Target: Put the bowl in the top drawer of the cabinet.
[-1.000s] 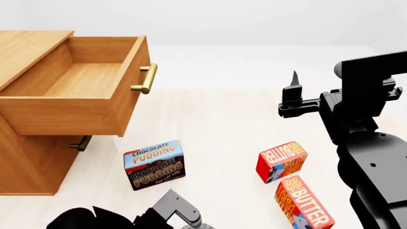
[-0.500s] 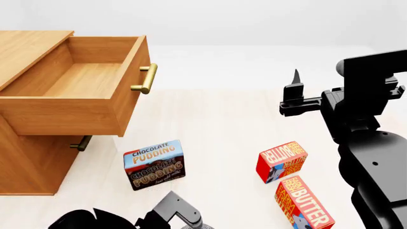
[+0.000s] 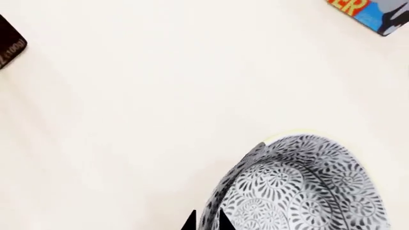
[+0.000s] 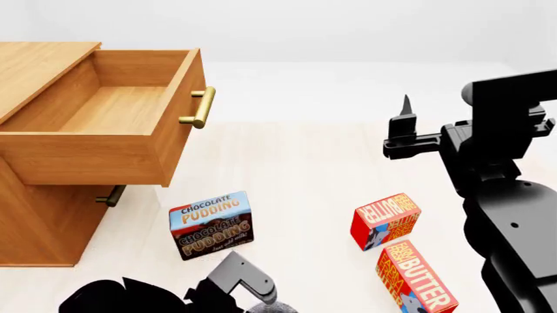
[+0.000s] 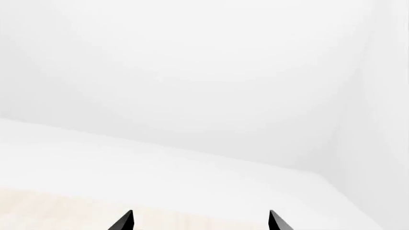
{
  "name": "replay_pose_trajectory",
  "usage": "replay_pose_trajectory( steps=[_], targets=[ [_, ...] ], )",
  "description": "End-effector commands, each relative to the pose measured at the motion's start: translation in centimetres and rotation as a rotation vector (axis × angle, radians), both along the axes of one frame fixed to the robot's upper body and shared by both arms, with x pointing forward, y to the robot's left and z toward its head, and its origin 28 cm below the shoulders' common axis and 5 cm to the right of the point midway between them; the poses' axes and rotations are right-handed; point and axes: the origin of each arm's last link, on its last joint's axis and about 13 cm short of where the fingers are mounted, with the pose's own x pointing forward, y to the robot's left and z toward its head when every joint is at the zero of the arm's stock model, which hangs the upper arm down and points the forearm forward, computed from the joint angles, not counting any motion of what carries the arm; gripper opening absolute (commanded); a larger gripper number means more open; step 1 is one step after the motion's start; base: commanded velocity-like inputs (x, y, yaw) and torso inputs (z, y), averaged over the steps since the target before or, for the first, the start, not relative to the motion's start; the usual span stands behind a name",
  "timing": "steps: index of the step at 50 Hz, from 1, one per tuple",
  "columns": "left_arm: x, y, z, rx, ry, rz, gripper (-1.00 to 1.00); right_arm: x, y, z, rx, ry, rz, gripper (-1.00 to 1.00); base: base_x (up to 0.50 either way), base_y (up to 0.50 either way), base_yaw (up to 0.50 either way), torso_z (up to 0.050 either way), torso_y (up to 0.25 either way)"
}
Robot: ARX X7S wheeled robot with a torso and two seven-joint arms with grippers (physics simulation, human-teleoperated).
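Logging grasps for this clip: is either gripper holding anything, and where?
The left gripper is closed on the bowl at its rim. The right gripper holds nothing.

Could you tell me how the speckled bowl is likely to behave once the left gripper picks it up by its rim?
The bowl looks rigid and glazed, so it should not flex but may slip between thin fingers. Its curved wall suggests that it could pivot or tilt in a rim pinch. It seems small, so probably light.

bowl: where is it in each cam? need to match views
Head view: only a speckled sliver of the bowl at the bottom edge, beside the left arm.
Left wrist view: bowl fills the lower right, at the left gripper.
Right wrist view: not in it.
Shared landmark: the butter box, also a corner in the left wrist view.
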Motion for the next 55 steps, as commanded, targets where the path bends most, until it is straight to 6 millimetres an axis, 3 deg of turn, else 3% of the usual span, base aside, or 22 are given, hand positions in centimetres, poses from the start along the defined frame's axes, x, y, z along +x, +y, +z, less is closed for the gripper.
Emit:
replay_pose_trajectory(
  steps=[1,26,55],
  targets=[
    [0.7,0.1,1.2,0.012,-0.074,0.025,-1.00,-0.1,-0.1,-0.1,0.005,-0.002,-0.002,1.00,0.00,0.00,0.00,0.000,0.000],
    [1.2,-0.8,4.8,-0.018,-0.196,-0.002,-1.00,-0.4,-0.2,0.5,0.011,-0.018,-0.002,1.00,0.00,0.00,0.00,0.000,0.000],
    [3.5,-3.1,13.7,-0.063,-0.476,-0.041,-1.00,-1.0,-0.5,0.9,0.033,-0.040,-0.012,1.00,0.00,0.00,0.00,0.000,0.000]
  ],
)
